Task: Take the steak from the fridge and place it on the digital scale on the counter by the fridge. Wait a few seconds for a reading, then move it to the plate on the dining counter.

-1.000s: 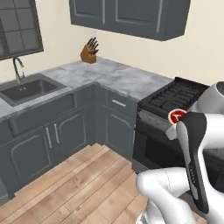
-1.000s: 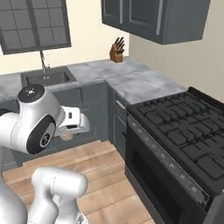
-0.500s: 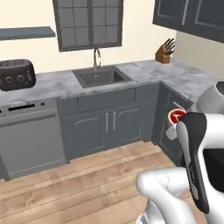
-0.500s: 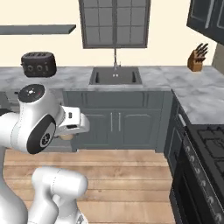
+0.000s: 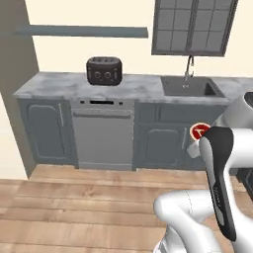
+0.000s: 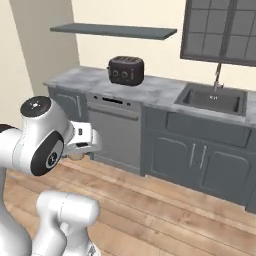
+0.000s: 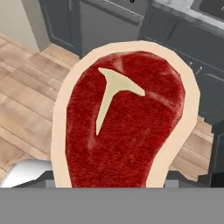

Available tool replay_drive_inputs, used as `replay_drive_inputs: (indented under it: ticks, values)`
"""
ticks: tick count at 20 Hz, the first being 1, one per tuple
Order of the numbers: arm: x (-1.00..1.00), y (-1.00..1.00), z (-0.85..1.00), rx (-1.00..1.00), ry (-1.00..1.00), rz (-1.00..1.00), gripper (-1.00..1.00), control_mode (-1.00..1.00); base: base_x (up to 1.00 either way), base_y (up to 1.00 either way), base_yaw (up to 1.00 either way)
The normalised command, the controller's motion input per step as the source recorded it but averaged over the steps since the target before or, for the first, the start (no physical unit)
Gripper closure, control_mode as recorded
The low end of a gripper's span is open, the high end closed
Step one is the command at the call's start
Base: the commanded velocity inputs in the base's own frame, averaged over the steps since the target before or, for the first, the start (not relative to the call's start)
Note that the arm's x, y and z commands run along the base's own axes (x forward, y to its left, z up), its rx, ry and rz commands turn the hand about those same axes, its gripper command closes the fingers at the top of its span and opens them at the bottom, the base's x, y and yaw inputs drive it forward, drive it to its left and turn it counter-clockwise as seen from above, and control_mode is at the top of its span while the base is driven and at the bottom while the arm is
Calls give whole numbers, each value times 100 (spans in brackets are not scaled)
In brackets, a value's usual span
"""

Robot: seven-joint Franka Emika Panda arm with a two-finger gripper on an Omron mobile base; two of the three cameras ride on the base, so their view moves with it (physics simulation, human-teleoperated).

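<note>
So, left base view first: you've got the steak (image 5: pixel 199 131) up at the gripper (image 5: pixel 196 141), in mid-air just right of centre, in front of the dark lower cabinets under the sink (image 5: pixel 190 88). Toaster (image 5: pixel 104 70) sits on the marble counter (image 5: pixel 64 84) to the far left, dishwasher (image 5: pixel 102 133) below it. Can't see fridge, scale or plate from here, so imo you're mid-carry and the base needs to get you to whichever surface is next.

Right base view: the arm's folded in close at the near left, wrist tucked by the big white joint, w/ a bit of tan from the steak (image 6: pixel 76 155) peeking under it. Gripper's (image 6: pixel 79 151) fingers themselves are hidden there, so that view doesn't tell you the grip.

Hand view: steak (image 7: pixel 124 124) is right up against the lens, red face and tan rim, standing up from the bottom edge where the fingers would be. Looks clamped on it to me, since it's held off the wood floor (image 7: pixel 30 96) w/ nothing under it.

Tips: keep the arm tucked like this while driving, no fast swings, and don't loosen the grip till the steak is low over its target.
</note>
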Motion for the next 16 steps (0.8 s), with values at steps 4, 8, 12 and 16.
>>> replay_drive_inputs:
  ticks: [4,8,12,16]
  values:
    - [0,0,0,0,0,0,100,100,0,14,70]
    - [0,0,0,0,0,0,100,100,0,14,70]
    - [0,0,0,0,0,0,100,100,0,20,70]
    - [0,0,0,0,0,0,100,100,0,23,73]
